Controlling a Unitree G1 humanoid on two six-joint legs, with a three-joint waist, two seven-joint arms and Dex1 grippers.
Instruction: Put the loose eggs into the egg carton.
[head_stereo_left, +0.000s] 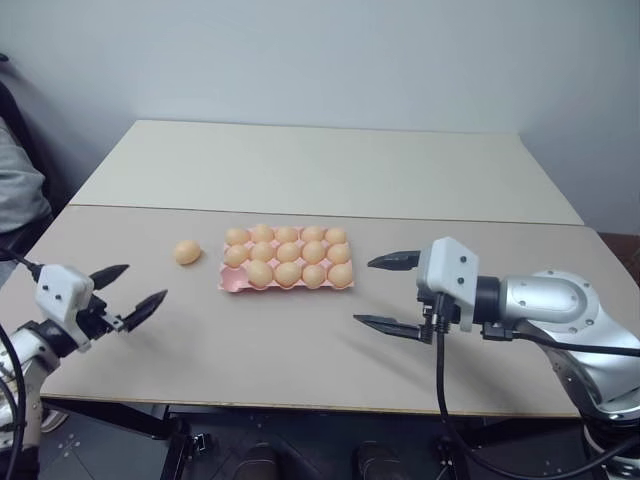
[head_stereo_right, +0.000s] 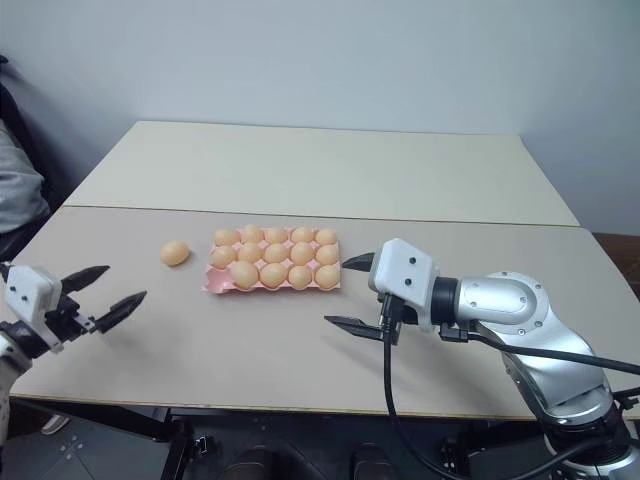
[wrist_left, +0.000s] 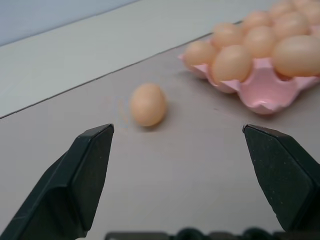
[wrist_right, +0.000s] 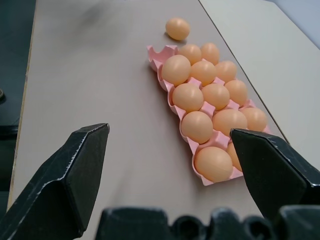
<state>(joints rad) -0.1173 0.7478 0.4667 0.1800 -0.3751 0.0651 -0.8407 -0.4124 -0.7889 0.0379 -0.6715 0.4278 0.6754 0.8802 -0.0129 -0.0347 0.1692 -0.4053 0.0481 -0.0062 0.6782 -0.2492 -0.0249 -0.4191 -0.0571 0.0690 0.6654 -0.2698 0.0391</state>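
One egg (head_stereo_left: 187, 252) lies left of the carton (head_stereo_left: 229, 284) (one corner cup vacant); both grippers (head_stereo_left: 128, 291) (head_stereo_left: 391, 292) gape, empty — a clumsy nudge could send it rolling.

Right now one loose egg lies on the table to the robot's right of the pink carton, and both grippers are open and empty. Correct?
Not quite: the loose egg lies to the robot's left of the egg carton, as the left eye view shows. The rest holds: left gripper and right gripper are both open and empty.
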